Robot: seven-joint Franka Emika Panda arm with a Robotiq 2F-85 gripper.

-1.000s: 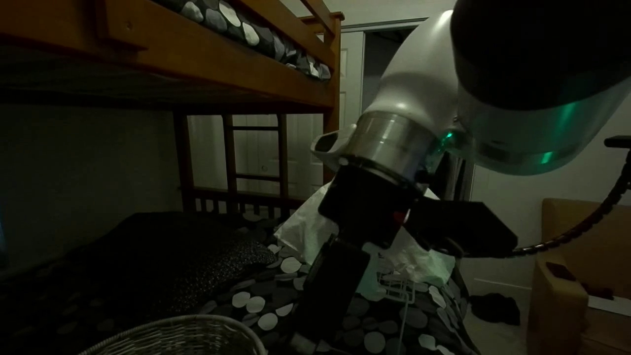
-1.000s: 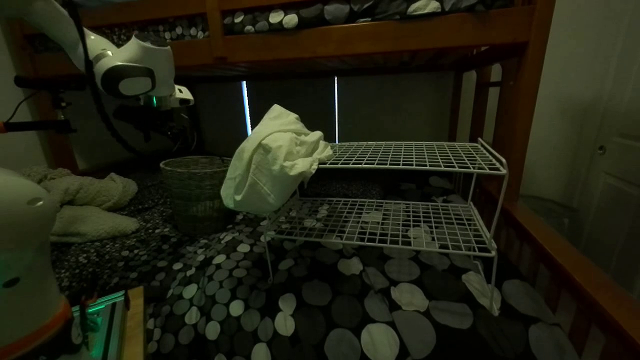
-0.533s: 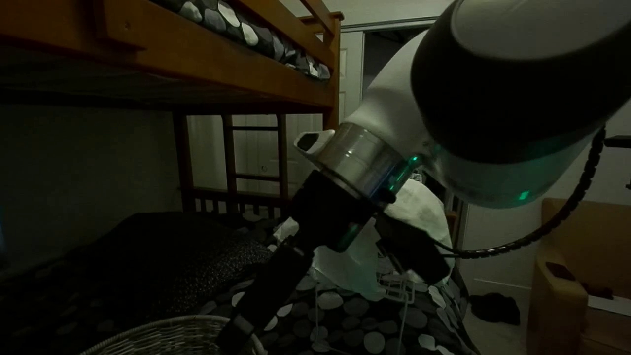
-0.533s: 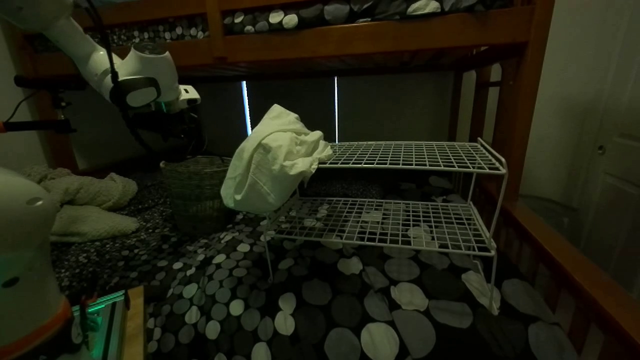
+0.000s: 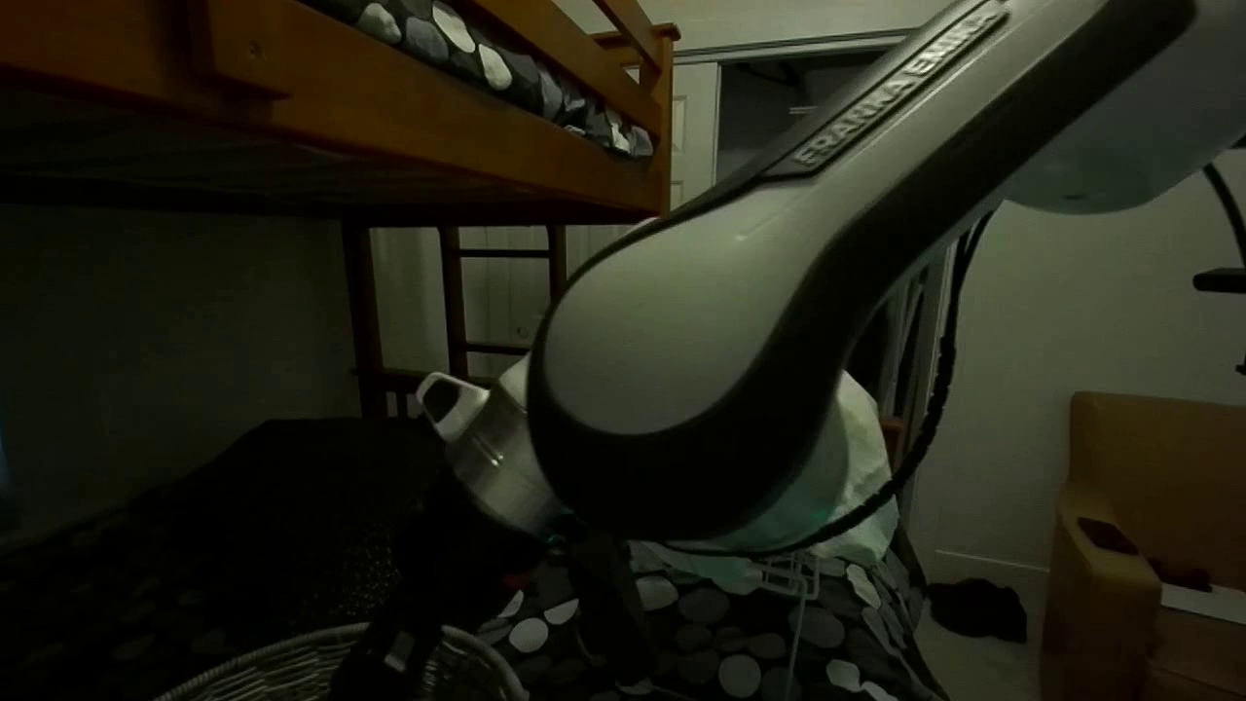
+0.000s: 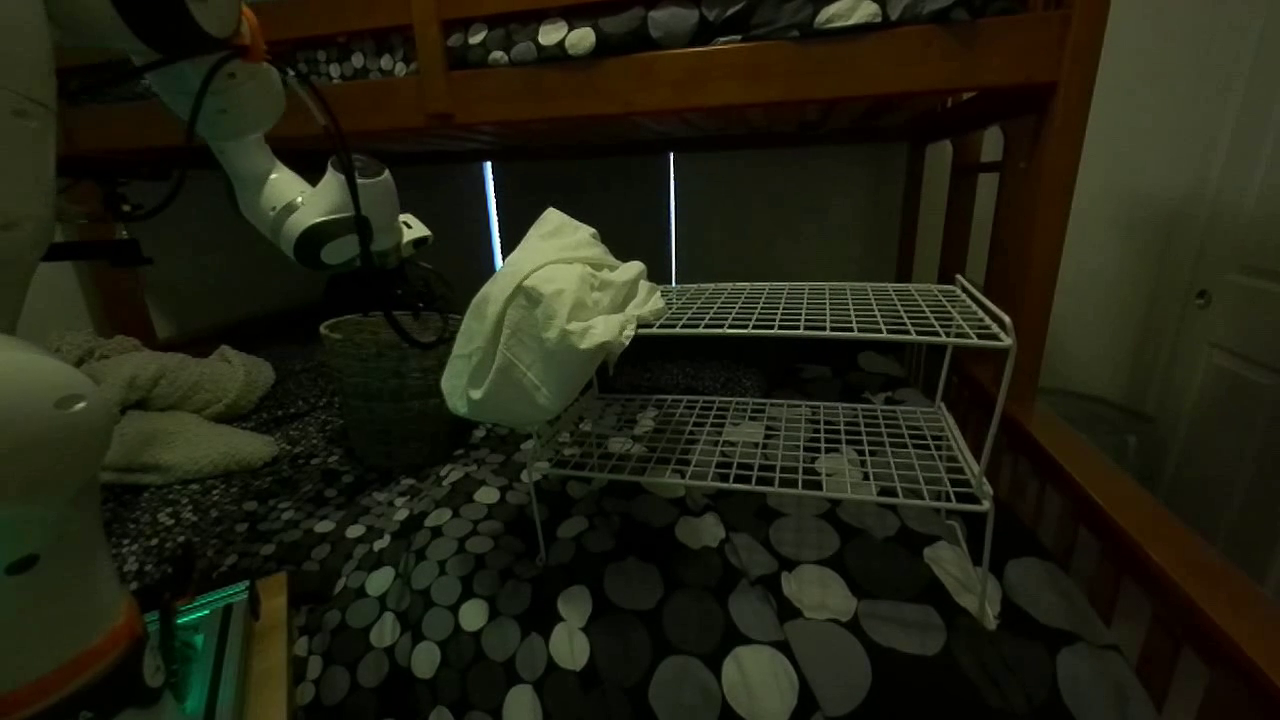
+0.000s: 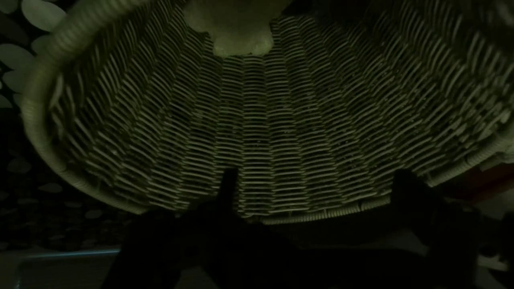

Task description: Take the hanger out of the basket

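Having sunk lower since a second ago, the claw (image 7: pixel 317 171) hangs over the basket (image 7: pixel 261 120), fingers (image 7: pixel 408 190) parted; something pale (image 7: pixel 241 36), perhaps cloth, shows dimly inside.

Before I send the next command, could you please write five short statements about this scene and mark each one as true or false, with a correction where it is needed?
1. In the wrist view, the black fingers stand apart against the inside of the round, pale wicker basket. True.
2. The fingers grip the hanger. False: the gap between their tips shows only basket weave, and no hanger can be made out.
3. The crumpled white fabric covers one end of the white, two-tier wire rack. True.
4. The basket stands on that rack. False: it stands on the black bedding with grey and white dots.
5. The fleecy, cream-coloured blanket lies beside the basket. True.
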